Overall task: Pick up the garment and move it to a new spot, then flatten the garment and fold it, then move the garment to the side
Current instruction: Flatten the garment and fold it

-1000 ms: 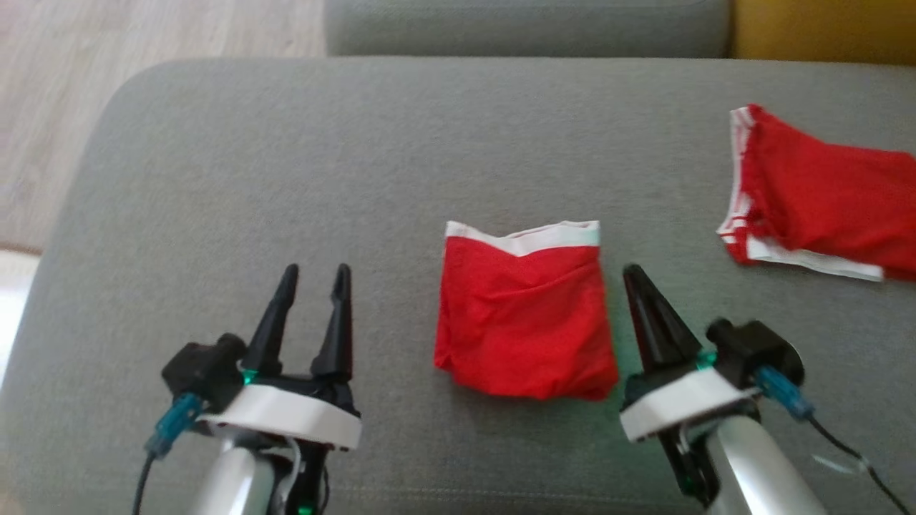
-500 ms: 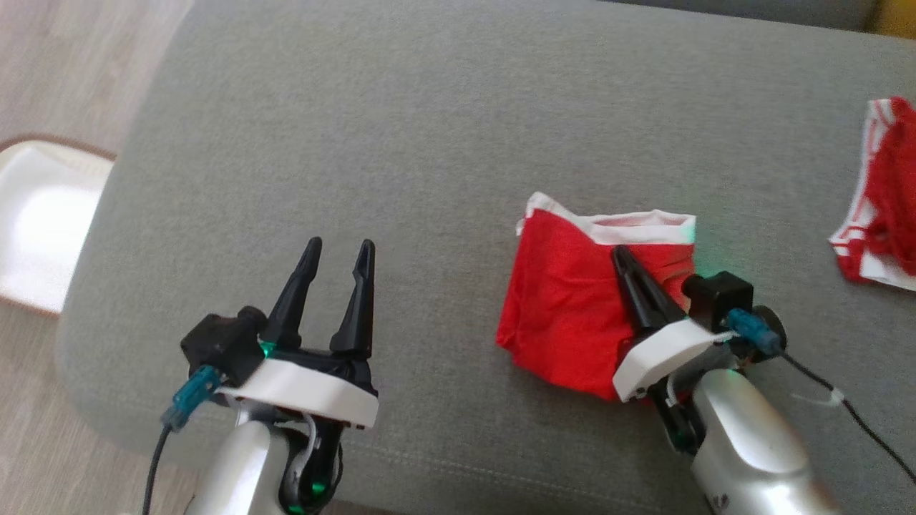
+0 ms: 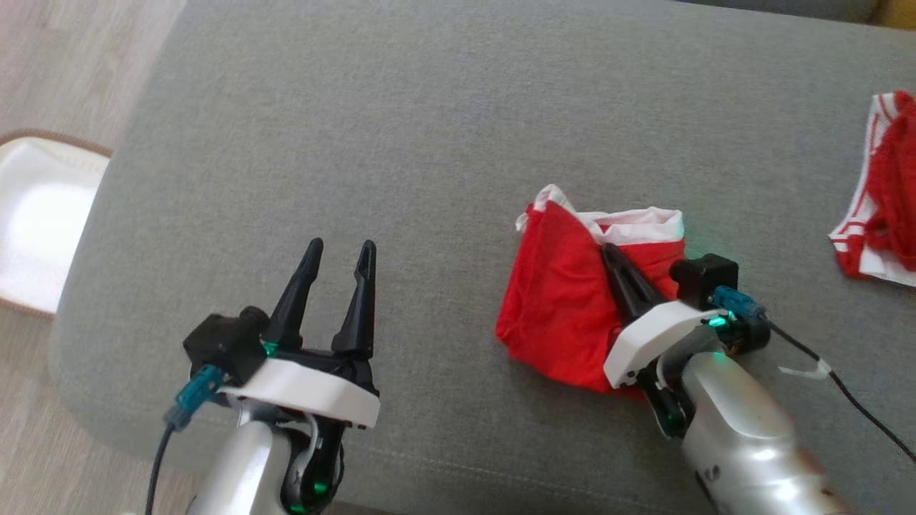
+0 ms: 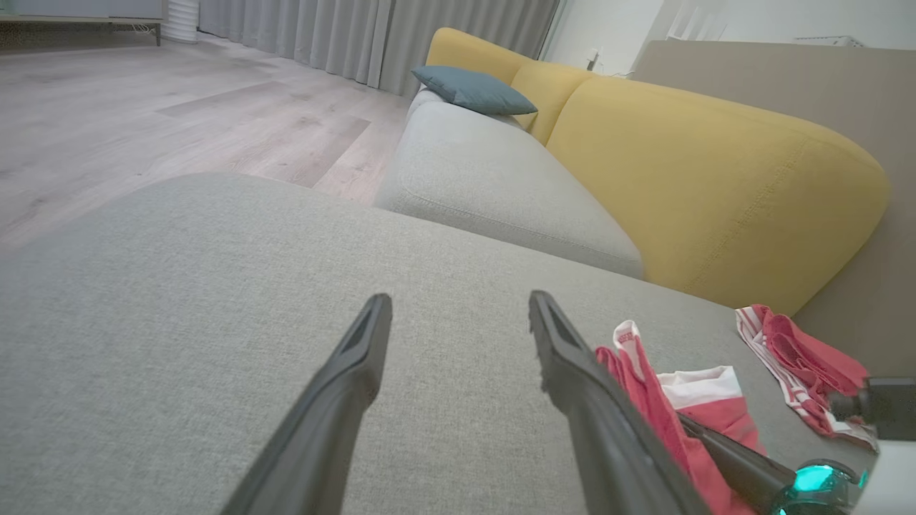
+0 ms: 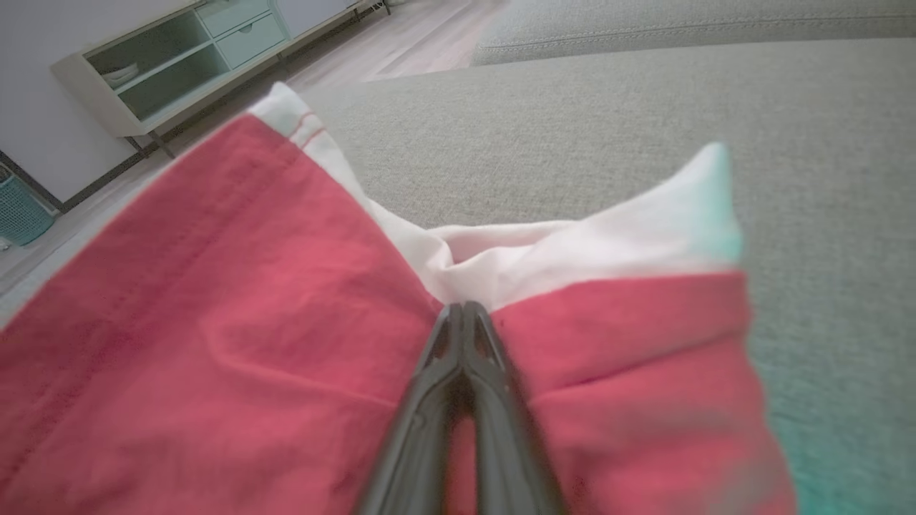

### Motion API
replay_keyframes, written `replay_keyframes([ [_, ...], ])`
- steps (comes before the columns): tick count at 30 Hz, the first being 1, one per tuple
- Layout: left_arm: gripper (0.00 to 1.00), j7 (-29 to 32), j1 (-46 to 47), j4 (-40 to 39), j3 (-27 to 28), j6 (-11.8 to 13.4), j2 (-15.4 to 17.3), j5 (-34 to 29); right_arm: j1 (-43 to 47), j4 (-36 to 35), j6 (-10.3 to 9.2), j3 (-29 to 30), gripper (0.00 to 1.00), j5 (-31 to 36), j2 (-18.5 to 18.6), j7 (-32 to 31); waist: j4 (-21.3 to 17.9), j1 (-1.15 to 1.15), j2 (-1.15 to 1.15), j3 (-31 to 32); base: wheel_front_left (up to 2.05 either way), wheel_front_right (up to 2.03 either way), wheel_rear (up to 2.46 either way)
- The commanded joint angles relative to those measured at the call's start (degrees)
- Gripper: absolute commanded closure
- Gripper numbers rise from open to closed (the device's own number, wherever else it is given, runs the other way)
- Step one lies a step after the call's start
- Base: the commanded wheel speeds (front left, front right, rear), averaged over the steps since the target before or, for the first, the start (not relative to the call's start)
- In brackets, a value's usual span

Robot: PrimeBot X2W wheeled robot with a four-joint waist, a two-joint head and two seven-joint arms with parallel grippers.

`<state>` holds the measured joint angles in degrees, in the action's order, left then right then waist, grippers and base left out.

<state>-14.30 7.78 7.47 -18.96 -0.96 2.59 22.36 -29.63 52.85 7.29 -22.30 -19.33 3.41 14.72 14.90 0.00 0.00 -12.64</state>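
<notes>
Grey cushion point(image 3: 429, 143) fabric carries everything: nearest, the left gripper point(image 3: 340, 247) hovers with fingers spread and empty, apparently kept clear of the work. Beyond it the right gripper point(image 3: 608, 250), fingers pressed together, lies on the folded red garment point(image 3: 558, 315) right of centre, likely pressing the cloth flat. Farther right rests another red garment point(image 3: 884, 186).

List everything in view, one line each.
near cushion: one, grey, under both garments
folded garment: one, red with white band, on it, right of centre
second garment: one, red with white stripes, crumpled, farther right on it
far cushion: one, grey, beyond it
sofa back: one, yellow, behind the cushions
pillow: one, blue-grey, on the far cushion
mat: one, white, on the floor at left
left gripper: one, dark, open, over bare cushion
right gripper: one, dark, shut, tips on the folded garment
</notes>
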Motion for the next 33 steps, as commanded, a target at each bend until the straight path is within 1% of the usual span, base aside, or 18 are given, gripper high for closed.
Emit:
replay_keyframes([
  [1,0.00,-0.7,2.4,-1.8,1.9,0.3,0.3,0.3,-0.2,-0.7,0.20,-1.8,1.00,-1.0,-0.5,0.2,-0.8,0.00,0.00,0.7,0.00,0.00,0.00],
  [5,0.00,-0.7,2.0,-2.0,2.9,0.3,0.3,0.1,-0.6,-4.4,0.20,-2.4,1.00,-2.4,-0.5,0.2,-3.2,0.00,0.00,2.4,0.00,0.00,0.00],
  [10,0.00,-0.7,1.0,-2.4,4.5,0.2,0.3,-0.2,1.7,-11.1,0.20,0.3,1.00,-1.4,-0.5,0.3,-6.6,0.00,0.00,4.8,0.00,0.00,0.00],
  [20,0.00,-0.7,-0.8,-3.9,6.8,-0.1,0.3,-0.9,11.5,-23.3,0.20,8.6,1.00,5.1,-0.5,0.3,-12.4,0.00,0.00,8.4,0.00,0.00,0.00],
  [26,0.00,-0.7,-3.3,-3.7,8.0,-0.2,0.3,-1.5,17.4,-28.0,0.20,10.4,1.00,5.4,-0.5,0.3,-15.2,0.00,0.00,10.3,0.00,0.00,0.00],
  [27,0.00,-0.7,-3.7,-3.5,8.1,-0.3,0.3,-1.6,18.1,-28.8,0.20,10.9,0.85,5.6,-0.5,0.3,-15.5,0.00,0.00,10.6,0.00,0.00,0.00],
  [28,0.00,-0.7,-4.1,-3.4,8.2,-0.4,0.3,-1.7,18.8,-29.8,0.20,11.3,0.15,6.0,-0.5,0.3,-15.8,0.00,0.00,10.8,0.00,0.00,0.00],
  [29,0.00,-0.7,-4.5,-3.2,8.3,-0.4,0.3,-1.8,19.5,-30.5,0.20,11.5,0.00,6.1,-0.5,0.3,-16.1,0.00,0.00,11.0,0.00,0.00,0.00],
  [33,0.00,-0.7,-5.7,-2.8,8.6,-0.3,0.3,-1.8,21.6,-31.8,0.20,12.0,0.00,6.6,-0.5,0.3,-16.8,0.00,0.00,11.4,0.00,0.00,0.00],
])
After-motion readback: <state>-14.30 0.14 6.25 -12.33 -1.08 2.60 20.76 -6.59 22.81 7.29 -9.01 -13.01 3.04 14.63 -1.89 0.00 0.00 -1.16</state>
